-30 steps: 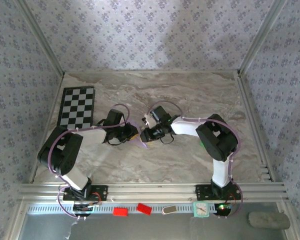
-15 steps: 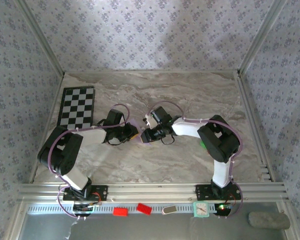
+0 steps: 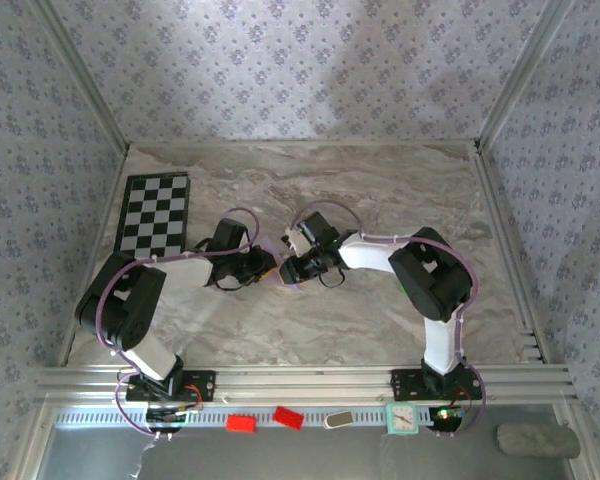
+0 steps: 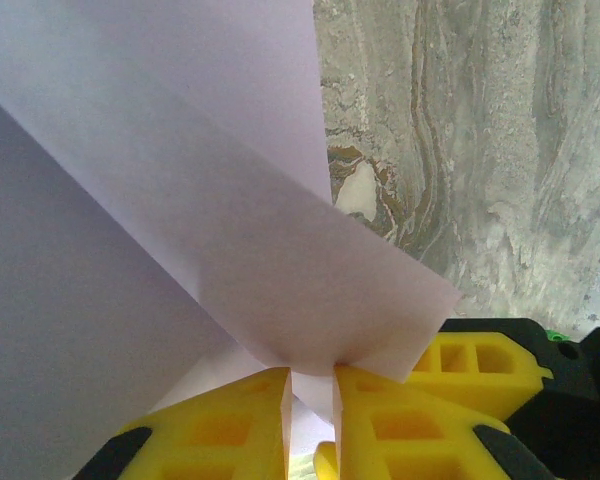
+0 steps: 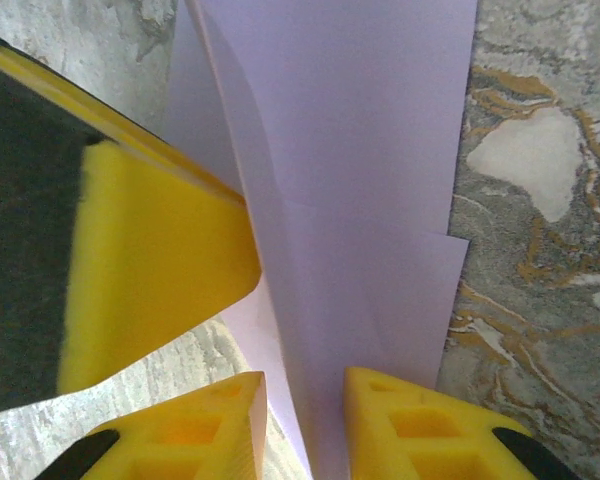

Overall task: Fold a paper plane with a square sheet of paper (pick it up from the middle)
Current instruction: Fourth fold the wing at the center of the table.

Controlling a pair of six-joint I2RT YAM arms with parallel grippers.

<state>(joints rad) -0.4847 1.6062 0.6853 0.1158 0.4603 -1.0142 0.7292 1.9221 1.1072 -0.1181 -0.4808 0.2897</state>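
the marble-patterned table [image 3: 380,190] fills the cell, with flowered wallpaper on the walls around it. the left arm [image 3: 130,300] and right arm [image 3: 435,280] both bend inward from their bases at the near edge, and their wrists meet close together a little left of the table's middle. the black-and-white checkerboard [image 3: 154,213] lies flat at the far left of the table, apart from both arms.

the sheet of paper [image 4: 130,250], pale lilac and already folded into overlapping layers, sits between the two wrists above the marble. from above it is mostly hidden by the grippers. in the left wrist view a folded flap runs diagonally, and its corner points to the right over the table. in the right wrist view the paper is a long strip running away from the camera, with a stepped edge on its right side.

the left gripper [image 4: 312,388] has its yellow jaws drawn almost together, with only a thin slit between them, and the paper's fold is pinched in that slit. the right gripper [image 5: 305,410] has its jaws a little further apart, with the paper passing down between them. i cannot tell whether they actually squeeze it. the two grippers are just beside each other, and each wrist camera sees a finger of the other.

two red blocks [image 3: 241,423] lie in the tray below the near rail.
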